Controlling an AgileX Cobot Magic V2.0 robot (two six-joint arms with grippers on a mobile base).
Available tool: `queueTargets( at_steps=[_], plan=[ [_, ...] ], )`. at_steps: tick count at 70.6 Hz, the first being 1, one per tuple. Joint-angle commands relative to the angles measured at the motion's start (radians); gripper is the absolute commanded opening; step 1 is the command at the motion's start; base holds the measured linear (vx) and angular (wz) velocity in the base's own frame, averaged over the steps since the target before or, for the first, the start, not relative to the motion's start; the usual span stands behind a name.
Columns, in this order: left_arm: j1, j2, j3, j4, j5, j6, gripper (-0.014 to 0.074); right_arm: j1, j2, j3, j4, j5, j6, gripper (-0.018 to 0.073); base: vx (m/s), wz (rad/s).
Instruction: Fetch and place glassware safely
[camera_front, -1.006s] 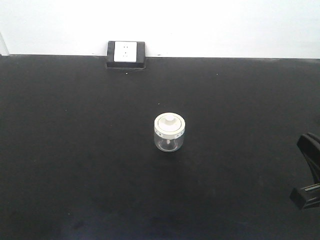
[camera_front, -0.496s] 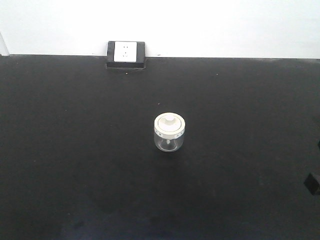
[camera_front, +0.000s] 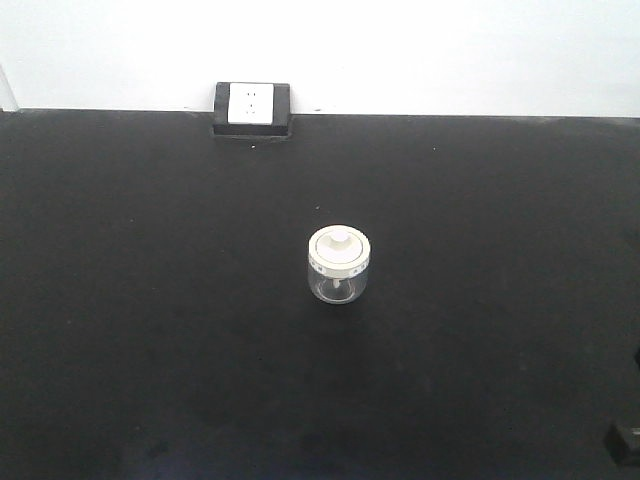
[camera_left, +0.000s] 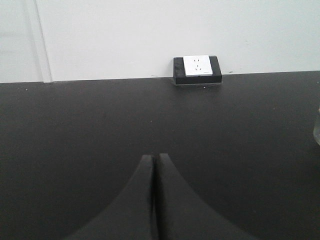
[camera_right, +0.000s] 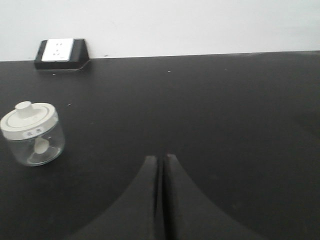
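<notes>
White-faced black socket box (camera_front: 251, 108) at black table's (camera_front: 150, 300) far edge

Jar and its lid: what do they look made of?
The jar body looks like clear glass: its contents and the black tabletop show through it, with faint glints. The lid is opaque cream-white with a matte look, likely plastic, possibly ceramic.

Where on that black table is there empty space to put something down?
Nearly everywhere. The table holds only the glass jar at its middle and the socket box at the back edge by the wall. Bare stretches lie left, right and in front of the jar, and between jar and socket box. Nowhere is crowded.
</notes>
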Motion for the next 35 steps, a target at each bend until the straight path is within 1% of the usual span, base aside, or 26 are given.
queueTargets(
  at_steps=[1,9,24,28,35],
  plan=[
    [-0.006,-0.012,0.03,-0.011,-0.071,-0.009,-0.0007,-0.05,-0.048,0.01,0.002,-0.077,-0.001,-0.0003,0.0,0.0],
    [-0.006,-0.012,0.03,-0.011,-0.071,-0.009,-0.0007,-0.092,-0.121,0.054,0.002,-0.077,-0.002,-0.0003,0.0,0.0],
    [-0.006,-0.012,0.03,-0.011,-0.071,-0.009,-0.0007,-0.092,-0.281,0.15,0.002,-0.083,-0.002,-0.0003,0.0,0.0],
    [-0.006,-0.012,0.03,-0.011,-0.071,-0.009,-0.0007,-0.092,-0.327,0.147,0.002,-0.026,-0.002,-0.0003,0.0,0.0],
    [-0.006,-0.012,0.03,-0.011,-0.071,-0.009,-0.0007,-0.092,-0.405,0.147,0.001,0.011,-0.003,-0.0003,0.0,0.0]
  ],
)
